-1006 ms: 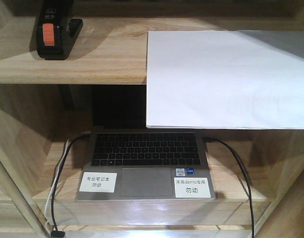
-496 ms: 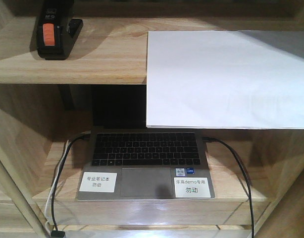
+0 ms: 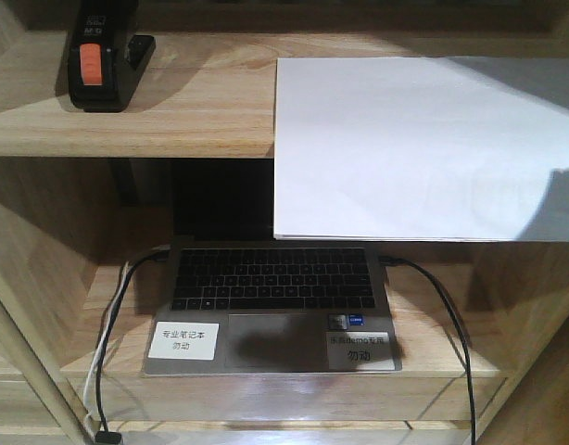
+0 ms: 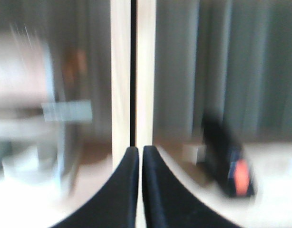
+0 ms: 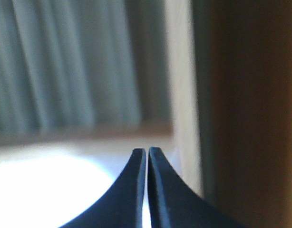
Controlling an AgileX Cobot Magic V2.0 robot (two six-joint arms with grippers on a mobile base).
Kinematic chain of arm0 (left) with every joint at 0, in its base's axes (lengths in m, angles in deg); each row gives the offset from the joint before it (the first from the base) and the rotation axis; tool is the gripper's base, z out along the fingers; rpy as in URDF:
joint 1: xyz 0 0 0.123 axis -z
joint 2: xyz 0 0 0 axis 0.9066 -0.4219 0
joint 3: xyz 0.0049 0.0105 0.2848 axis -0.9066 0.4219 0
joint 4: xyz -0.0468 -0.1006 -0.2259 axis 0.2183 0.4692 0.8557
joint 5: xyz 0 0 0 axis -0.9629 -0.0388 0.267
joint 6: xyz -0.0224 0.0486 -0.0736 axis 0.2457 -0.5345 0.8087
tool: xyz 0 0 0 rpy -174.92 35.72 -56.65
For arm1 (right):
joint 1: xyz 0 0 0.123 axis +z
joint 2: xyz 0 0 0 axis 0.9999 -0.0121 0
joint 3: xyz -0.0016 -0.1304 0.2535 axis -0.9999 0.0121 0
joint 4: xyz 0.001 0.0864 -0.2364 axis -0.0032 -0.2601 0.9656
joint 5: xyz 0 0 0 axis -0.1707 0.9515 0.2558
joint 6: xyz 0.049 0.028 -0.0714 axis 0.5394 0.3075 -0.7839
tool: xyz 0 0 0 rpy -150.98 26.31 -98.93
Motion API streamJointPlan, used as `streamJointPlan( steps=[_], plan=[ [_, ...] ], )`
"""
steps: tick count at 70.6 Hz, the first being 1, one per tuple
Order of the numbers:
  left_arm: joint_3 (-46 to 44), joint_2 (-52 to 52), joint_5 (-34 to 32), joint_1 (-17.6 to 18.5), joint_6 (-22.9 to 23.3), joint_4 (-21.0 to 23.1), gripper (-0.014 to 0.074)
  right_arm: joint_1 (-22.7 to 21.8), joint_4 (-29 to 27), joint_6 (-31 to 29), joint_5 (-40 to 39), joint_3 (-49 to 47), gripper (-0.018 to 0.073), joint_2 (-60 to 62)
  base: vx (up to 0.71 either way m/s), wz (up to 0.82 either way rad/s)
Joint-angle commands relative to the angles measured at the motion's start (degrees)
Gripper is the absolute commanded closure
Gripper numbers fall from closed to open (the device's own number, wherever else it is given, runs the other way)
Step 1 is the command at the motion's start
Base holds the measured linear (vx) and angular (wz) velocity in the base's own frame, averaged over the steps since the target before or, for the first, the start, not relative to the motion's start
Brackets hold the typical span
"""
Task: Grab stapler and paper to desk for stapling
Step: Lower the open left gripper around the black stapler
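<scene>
Front view: neither arm is in frame. The stapler is cut off by the top edge, and the paper runs out past the right edge. The left wrist view is heavily motion-blurred: the stapler reads as a dark smear with an orange patch, right of the fingers, and the objects at far left are unreadable. The right wrist view is soft too; a blown-out white patch at lower left cannot be identified, and a dark panel fills the right. Left gripper: jaws closed to a hairline, nothing between them, tips in line with a pale upright post. Right gripper: same, tips all but meeting, holding nothing. The stapler stands at the left of the upper shelf. The paper lies on the right of that shelf, well apart from the stapler, its near edge overhanging above the laptop on the level below. Versus 0.5 s ago: stapler and paper unmoved; a new shadow on the paper's lower right corner, another across the laptop trackpad and right sticker.
</scene>
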Motion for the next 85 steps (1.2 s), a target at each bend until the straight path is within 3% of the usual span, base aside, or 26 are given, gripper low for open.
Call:
streamJointPlan(
  steps=[1, 8, 19, 34, 42, 56, 67, 85],
  plan=[
    [-1.5, -1.4, -2.5, 0.2, 0.4, 0.3, 0.0524, -0.4, -0.8, -1.5, -2.8, -1.6, 0.0545, -0.9, 0.00, 0.00],
    [-1.5, -1.4, -2.5, 0.2, 0.4, 0.3, 0.0437, -0.4, -0.8, -3.5, -2.8, -1.6, 0.0503, -0.9, 0.00, 0.00],
    [-1.5, -1.4, -2.0, 0.3, 0.4, 2.0, 0.0209, -0.4, -0.8, -3.5, -2.7, -1.6, 0.0351, -0.9, 0.00, 0.00],
    [-1.5, -1.4, -1.2, 0.3, 0.4, 3.0, -0.0113, -0.4, -0.2, -3.5, -2.7, -1.6, -0.0010, -0.9, 0.00, 0.00],
    [-1.5, -1.4, -1.2, 0.8, 0.4, 2.9, -0.0132, -0.4, -0.2, -3.5, -2.7, -1.6, -0.0169, -0.9, 0.00, 0.00],
    [-1.5, -1.6, -1.3, 3.3, 0.4, 2.7, -0.0111, -0.4, -0.3, -3.4, -2.8, -1.6, -0.0148, -0.9, 0.00, 0.00],
    [-1.5, -2.3, -1.5, 7.5, 0.0, 2.7, -0.0098, -0.4, -0.4, -3.4, -2.7, -1.6, -0.0092, -0.9, 0.00, 0.00],
    [-1.5, -2.7, -1.5, 19.1, 0.0, 3.1, -0.0077, -0.4, -0.4, -3.4, -2.7, -1.6, 0.0051, -0.9, 0.00, 0.00]
  ],
)
